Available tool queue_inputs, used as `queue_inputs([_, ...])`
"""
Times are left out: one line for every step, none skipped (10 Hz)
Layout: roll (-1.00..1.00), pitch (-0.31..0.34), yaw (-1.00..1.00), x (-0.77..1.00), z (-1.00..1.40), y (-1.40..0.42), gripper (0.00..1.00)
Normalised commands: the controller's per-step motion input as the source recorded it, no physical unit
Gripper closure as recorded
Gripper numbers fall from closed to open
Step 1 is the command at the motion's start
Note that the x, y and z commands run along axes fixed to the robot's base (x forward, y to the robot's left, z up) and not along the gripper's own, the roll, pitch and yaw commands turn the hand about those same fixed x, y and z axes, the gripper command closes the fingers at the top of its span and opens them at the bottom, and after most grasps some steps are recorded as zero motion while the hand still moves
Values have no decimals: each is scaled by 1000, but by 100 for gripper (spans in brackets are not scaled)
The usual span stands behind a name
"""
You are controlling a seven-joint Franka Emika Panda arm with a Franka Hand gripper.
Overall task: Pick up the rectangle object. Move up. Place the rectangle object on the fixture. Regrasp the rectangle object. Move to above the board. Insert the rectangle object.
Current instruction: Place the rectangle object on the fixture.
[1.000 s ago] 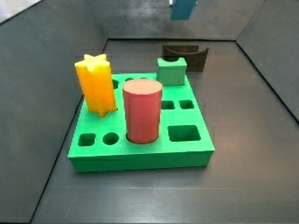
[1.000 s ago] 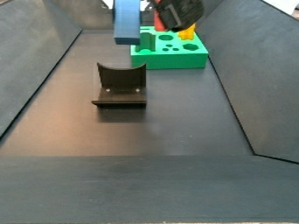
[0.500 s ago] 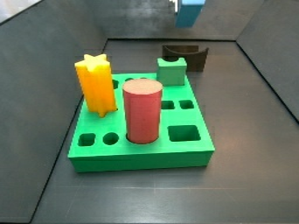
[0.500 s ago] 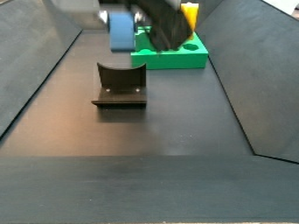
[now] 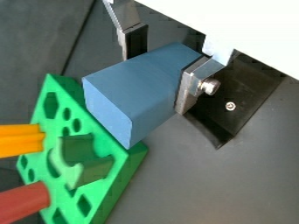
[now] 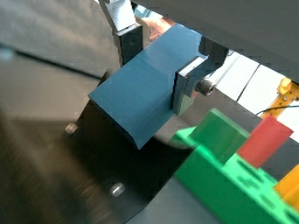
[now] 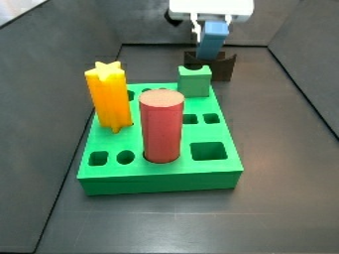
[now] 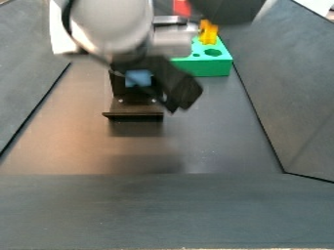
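Upper centre of a side view: gripper (image 7: 212,33) with the rectangle object (image 7: 212,41) low over the fixture (image 7: 220,64).

Jaws closed flat on two opposite faces of the slate-blue block, silver fingers (image 5: 194,80) pressed to its sides in both wrist views (same grip at (image 6: 191,83)), block (image 5: 138,90) sticking out past the plates. Hanging just above the dark fixture (image 8: 132,104) behind the board (image 7: 159,149); contact with the notch not possible to tell. Pick-up and lift judged done, placing on the fixture under way. Left to do: release, regrasp, carry above the board, insert. Red cylinder (image 7: 161,125), yellow star post (image 7: 107,96) and small green notched block (image 7: 196,80) standing on the board, several holes free.
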Motion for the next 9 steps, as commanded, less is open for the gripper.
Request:
queue_inputs([-162, 45, -222, 176, -872, 122, 100])
queue_inputs([-150, -1, -197, 134, -606, 89, 100])
queue_inputs([-148, -16, -181, 117, -479, 76, 100])
queue_inputs([-144, -34, -144, 96, -284, 16, 100])
queue_inputs([-106, -52, -110, 94, -236, -4, 100])
queue_inputs([-106, -52, -89, 93, -235, -4, 100])
queue_inputs([-106, -52, -69, 92, -235, -5, 100])
queue_inputs([0, 0, 0, 0, -167, -500, 100])
queue_inputs([0, 0, 0, 0, 0, 0, 0])
